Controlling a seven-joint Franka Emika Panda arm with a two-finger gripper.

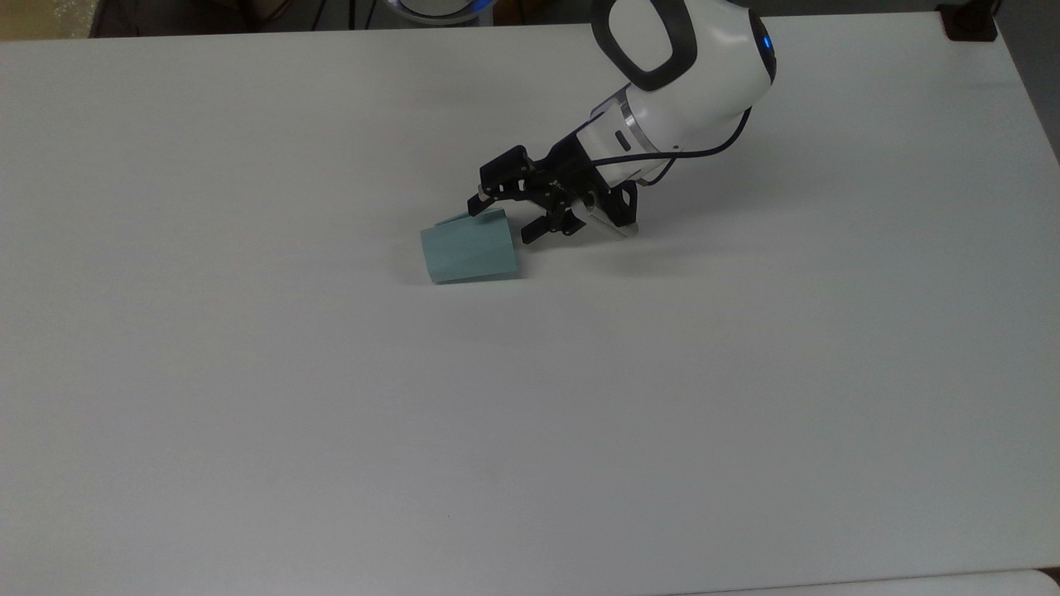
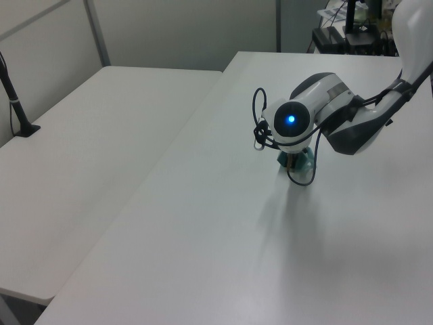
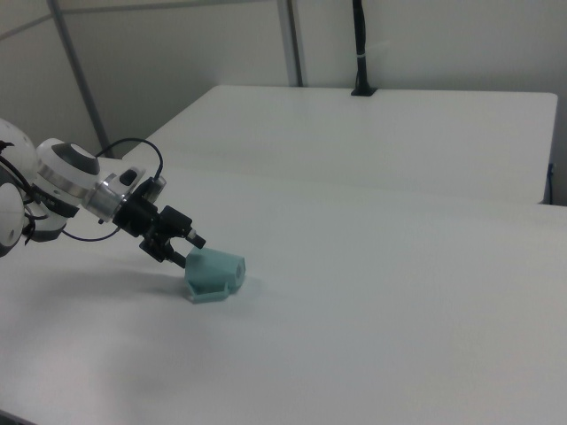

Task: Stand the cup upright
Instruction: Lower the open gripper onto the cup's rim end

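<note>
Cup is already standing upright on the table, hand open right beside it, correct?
Not upright: in the right view the cup lies on its side on the table. The rest holds; the hand is open right beside it.

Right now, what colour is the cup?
Pale teal-green cup, plain; clearest in the top view.
</note>
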